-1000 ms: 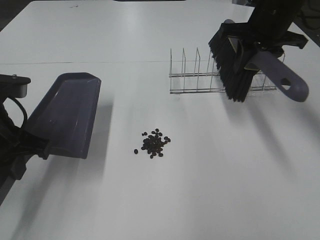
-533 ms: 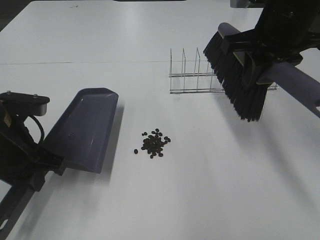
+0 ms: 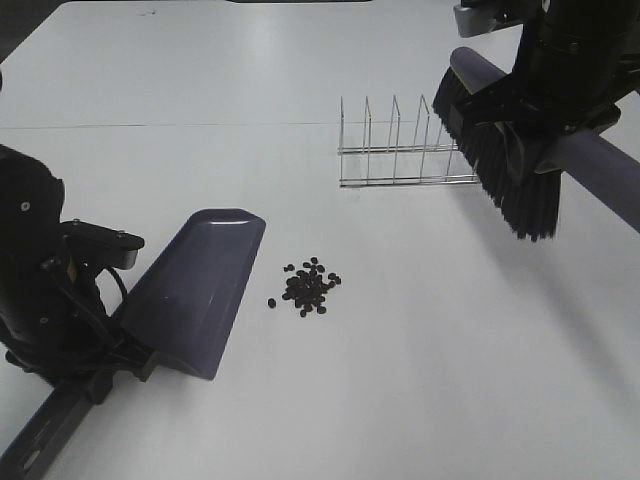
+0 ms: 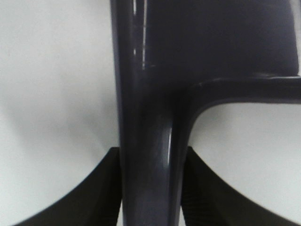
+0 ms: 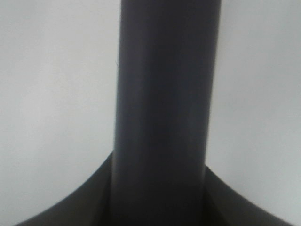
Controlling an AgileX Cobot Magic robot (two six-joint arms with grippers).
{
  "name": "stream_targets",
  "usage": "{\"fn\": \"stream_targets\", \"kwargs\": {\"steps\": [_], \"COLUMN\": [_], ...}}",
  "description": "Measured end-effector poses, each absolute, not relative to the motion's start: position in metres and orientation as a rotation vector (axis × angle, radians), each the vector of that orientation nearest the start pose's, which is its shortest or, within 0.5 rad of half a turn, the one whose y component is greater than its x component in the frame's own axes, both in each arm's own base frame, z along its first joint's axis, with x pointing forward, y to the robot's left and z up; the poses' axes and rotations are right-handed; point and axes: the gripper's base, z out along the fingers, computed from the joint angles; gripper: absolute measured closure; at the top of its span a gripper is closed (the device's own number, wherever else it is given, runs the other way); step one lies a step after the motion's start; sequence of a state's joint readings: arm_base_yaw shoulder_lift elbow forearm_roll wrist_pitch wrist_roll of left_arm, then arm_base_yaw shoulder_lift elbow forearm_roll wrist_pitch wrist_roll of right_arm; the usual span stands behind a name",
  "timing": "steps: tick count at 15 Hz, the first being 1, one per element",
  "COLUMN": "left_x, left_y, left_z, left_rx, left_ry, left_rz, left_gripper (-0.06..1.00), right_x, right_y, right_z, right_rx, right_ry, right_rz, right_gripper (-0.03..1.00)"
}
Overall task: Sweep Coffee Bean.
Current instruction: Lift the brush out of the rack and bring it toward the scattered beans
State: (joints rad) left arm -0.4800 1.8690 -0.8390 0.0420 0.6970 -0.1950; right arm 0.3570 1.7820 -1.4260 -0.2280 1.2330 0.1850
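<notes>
Coffee bean [image 3: 310,286] lay in one small loose heap on the white counter [image 3: 450,390], with a single stray bean just beside the heap on the dustpan's side; none of it had been gathered. The purple-grey dustpan [image 3: 200,290] was near the heap, one long edge turned toward it but short of it, and whether that edge touched the counter could not be told. The left gripper [image 4: 151,193] had its jaws clamped on the dustpan's handle. Well away on the heap's other side, the brush [image 3: 505,175] hung clear of the counter, black bristles pointing down, the right gripper [image 5: 160,197] with its jaws tight on the brush handle. A wire rack [image 3: 400,152] stood beyond the heap. Both tools seemed ready, but sweeping looked unstarted: the dustpan had to meet the heap, and the brush had to come down and push the beans in.
</notes>
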Motion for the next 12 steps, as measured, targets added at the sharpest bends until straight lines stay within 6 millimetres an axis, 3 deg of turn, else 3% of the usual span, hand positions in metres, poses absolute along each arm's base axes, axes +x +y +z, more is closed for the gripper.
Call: {"fn": "stream_targets", "kwargs": {"steps": [2, 7, 12], "left_x": [0.254, 0.258, 0.262], "left_y": [-0.129, -0.129, -0.131], "left_z": [0.100, 0.095, 0.096], "left_rx": [0.538, 0.587, 0.625], "left_ry": [3.165, 3.169, 3.161], "left_rz": [0.088, 0.126, 0.133], "left_gripper": [0.62, 0.61, 0.61], "right_x": [0.340, 0.335, 0.328], "right_y": [0.105, 0.105, 0.140], "right_z": [0.245, 0.193, 0.163], "right_rx": [-0.312, -0.194, -0.287], "right_ry": [3.008, 3.159, 3.184], "right_rz": [-0.323, -0.421, -0.514], "right_gripper": [0.66, 0.66, 0.66]}}
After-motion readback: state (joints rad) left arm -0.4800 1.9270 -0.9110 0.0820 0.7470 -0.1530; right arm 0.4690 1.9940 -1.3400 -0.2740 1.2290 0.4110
